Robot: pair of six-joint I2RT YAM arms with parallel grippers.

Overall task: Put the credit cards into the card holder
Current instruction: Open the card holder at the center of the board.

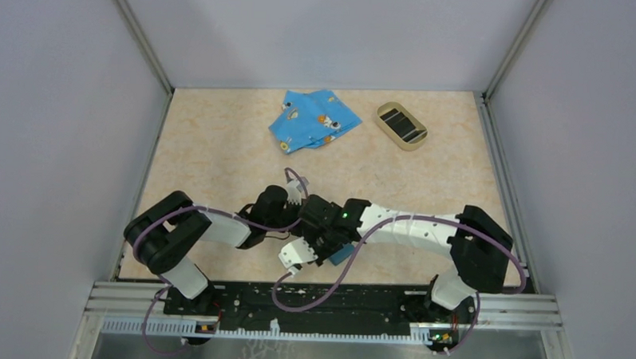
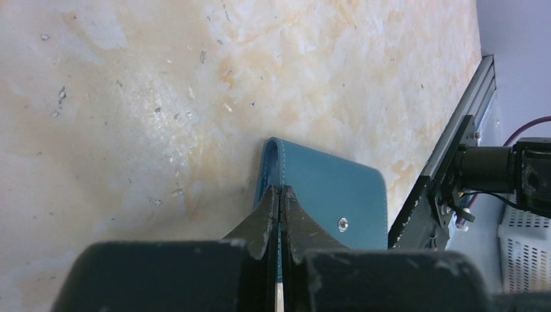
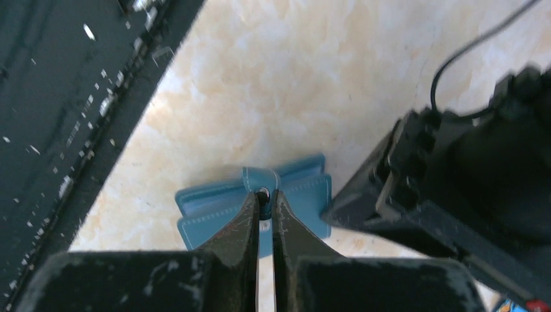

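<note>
The teal card holder (image 2: 331,188) lies near the table's front edge, a snap stud on its cover. My left gripper (image 2: 281,190) is shut, its tips down on the holder's stitched left edge. In the right wrist view the card holder (image 3: 208,214) gapes slightly, with lighter blue showing inside. My right gripper (image 3: 263,195) is shut on its small snap tab. From above, both wrists crowd over the card holder (image 1: 346,255). The black credit cards (image 1: 398,121) lie in the tan oval tray (image 1: 381,110) at the back right, far from both grippers.
A bright blue cartoon-print cloth (image 1: 313,119) lies crumpled at the back centre. The black mounting rail (image 1: 326,303) runs along the near edge just in front of the holder. The left arm's dark body (image 3: 455,195) stands right beside my right gripper. Grey walls enclose the table.
</note>
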